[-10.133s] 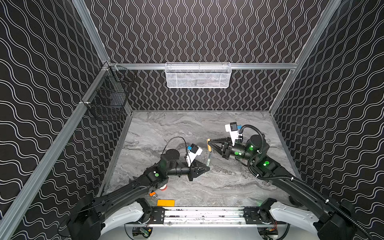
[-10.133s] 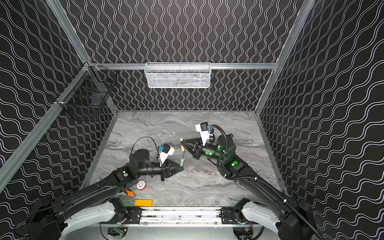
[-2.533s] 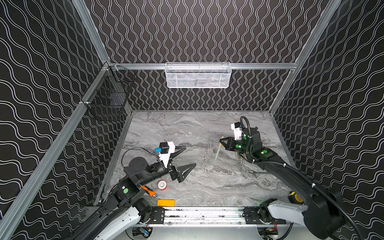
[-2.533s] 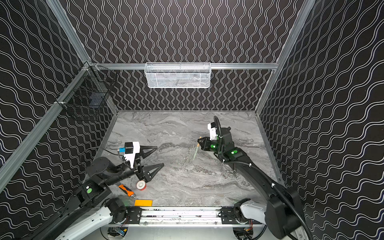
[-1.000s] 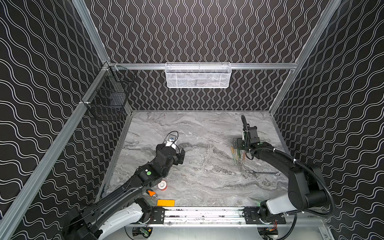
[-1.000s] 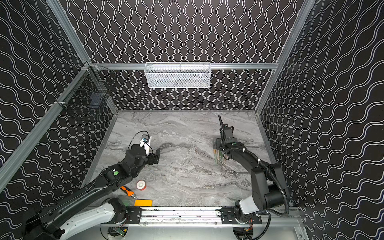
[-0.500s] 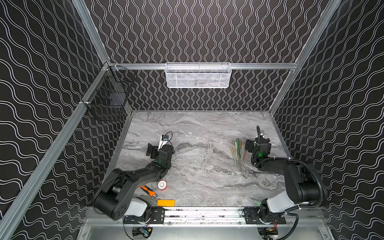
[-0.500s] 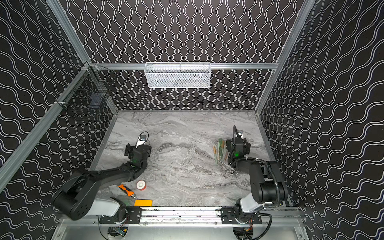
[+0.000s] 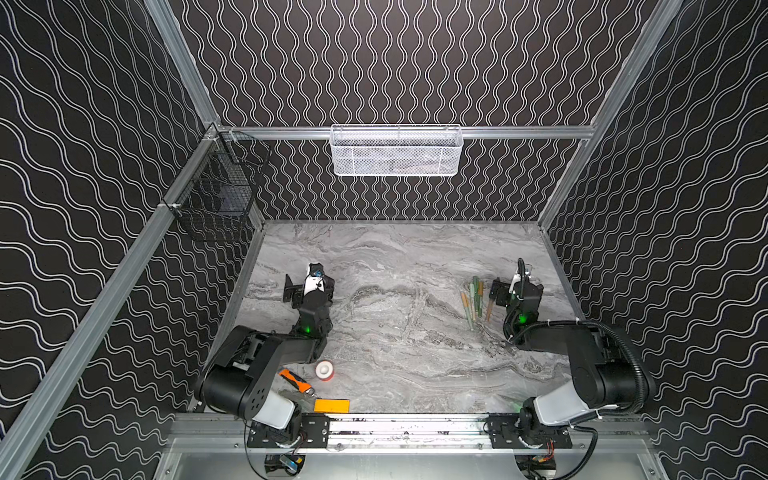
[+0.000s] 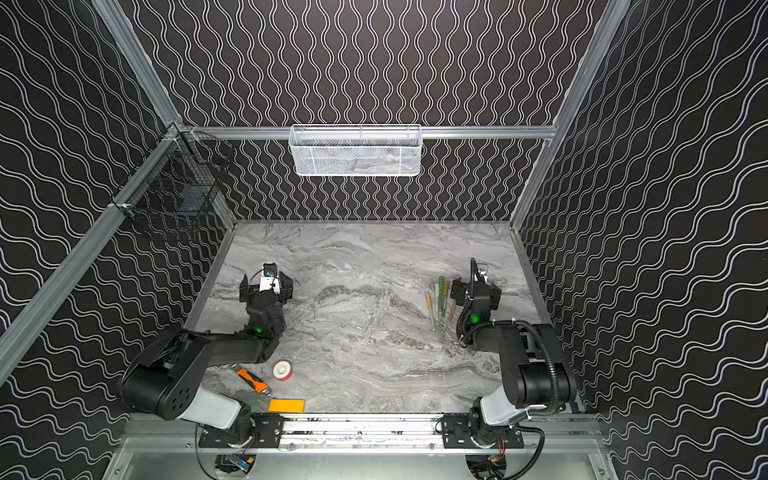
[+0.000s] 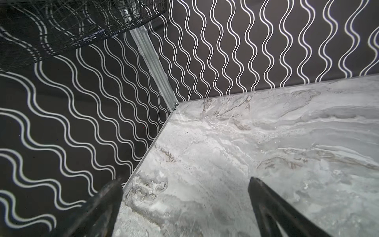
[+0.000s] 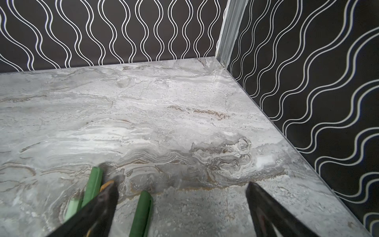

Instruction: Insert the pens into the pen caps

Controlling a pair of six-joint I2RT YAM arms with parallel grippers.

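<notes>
In both top views the pens (image 9: 475,300) (image 10: 439,300) are lying in a loose bunch on the right side of the grey marbled desk (image 9: 395,257), roughly parallel, their length running front to back. The right gripper (image 9: 515,289) (image 10: 476,291) is sitting just beside them on their right, low over the desk. The left gripper (image 9: 309,286) (image 10: 266,286) is sitting well apart from them, near the left wall. From above, neither gripper is showing how far its jaws are spread. By the front edge, an orange-and-black tool (image 9: 296,380), a red-and-white roll (image 9: 324,370) and a yellow card (image 9: 331,405) are lying close together.

In the left wrist view the left gripper (image 11: 184,184) is standing wide open over bare desk, holding nothing, and is pointing toward the back left corner.

In the right wrist view the right gripper (image 12: 181,188) is also gaping wide and gripping nothing. Two dark green pen caps (image 12: 94,181) are lying on the desk there: one is showing beside a finger (image 12: 102,202), next to a pale green barrel, and the other is resting inside the gap, clear of both fingers.
</notes>
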